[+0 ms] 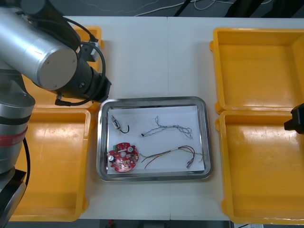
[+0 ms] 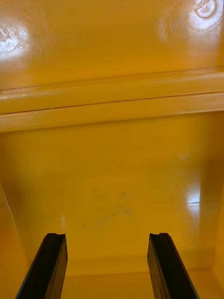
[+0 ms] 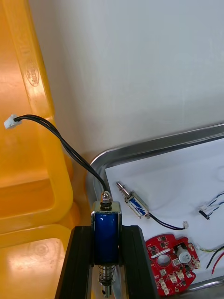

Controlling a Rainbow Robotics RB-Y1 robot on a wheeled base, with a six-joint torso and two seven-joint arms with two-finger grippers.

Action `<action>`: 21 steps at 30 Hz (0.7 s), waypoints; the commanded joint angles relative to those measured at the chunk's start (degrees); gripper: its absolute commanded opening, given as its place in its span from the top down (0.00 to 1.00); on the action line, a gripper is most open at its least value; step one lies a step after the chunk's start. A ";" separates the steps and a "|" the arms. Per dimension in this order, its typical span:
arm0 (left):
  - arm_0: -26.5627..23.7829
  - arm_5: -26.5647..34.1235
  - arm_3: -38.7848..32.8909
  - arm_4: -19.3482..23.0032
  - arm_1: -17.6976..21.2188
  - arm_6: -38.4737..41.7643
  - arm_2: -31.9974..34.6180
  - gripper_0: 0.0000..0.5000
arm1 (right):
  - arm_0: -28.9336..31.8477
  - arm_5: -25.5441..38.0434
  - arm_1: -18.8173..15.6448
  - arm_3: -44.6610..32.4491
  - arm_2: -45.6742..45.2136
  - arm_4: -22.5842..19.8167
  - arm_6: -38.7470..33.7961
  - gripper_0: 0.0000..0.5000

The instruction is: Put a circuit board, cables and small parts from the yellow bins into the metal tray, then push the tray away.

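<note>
Front view: the left arm (image 1: pixel 45 59) hangs over the far left bin (image 1: pixel 90 33), and its end is near the far left corner of the tray (image 1: pixel 152 99). In the tray, white inside, lie a board (image 1: pixel 122 157), a small part (image 1: pixel 115 122), a blue-white cable (image 1: pixel 166 127) and a red-yellow cable (image 1: pixel 173 153). The right gripper (image 1: pixel 295 118) is at the border of the two right bins (image 1: pixel 259 61).

Right wrist view: its jaws stand apart over a bin floor.

Left wrist view: the left gripper (image 3: pixel 106 232) is clamped on a held part (image 3: pixel 106 217) with a blue body. The black cable (image 3: pixel 60 135) of this part rises to a white plug. The held part is above the tray's corner, just beside the bin.
</note>
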 commanded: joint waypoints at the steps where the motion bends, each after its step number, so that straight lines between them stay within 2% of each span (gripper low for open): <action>1: 1.66 0.37 -1.57 -1.52 -0.78 10.17 -3.20 1.00 | 0.85 0.16 -0.49 -1.75 -1.67 -0.45 -1.05 0.00; 13: 2.98 -4.07 -1.13 -2.66 -1.57 21.24 -10.06 1.00 | 0.85 0.16 -0.49 -1.75 -1.67 -0.45 -1.05 0.00; 21: 3.07 -7.67 -0.69 -4.51 -1.75 23.97 -14.45 1.00 | 0.85 0.16 -0.49 -1.75 -1.67 -0.45 -1.05 0.00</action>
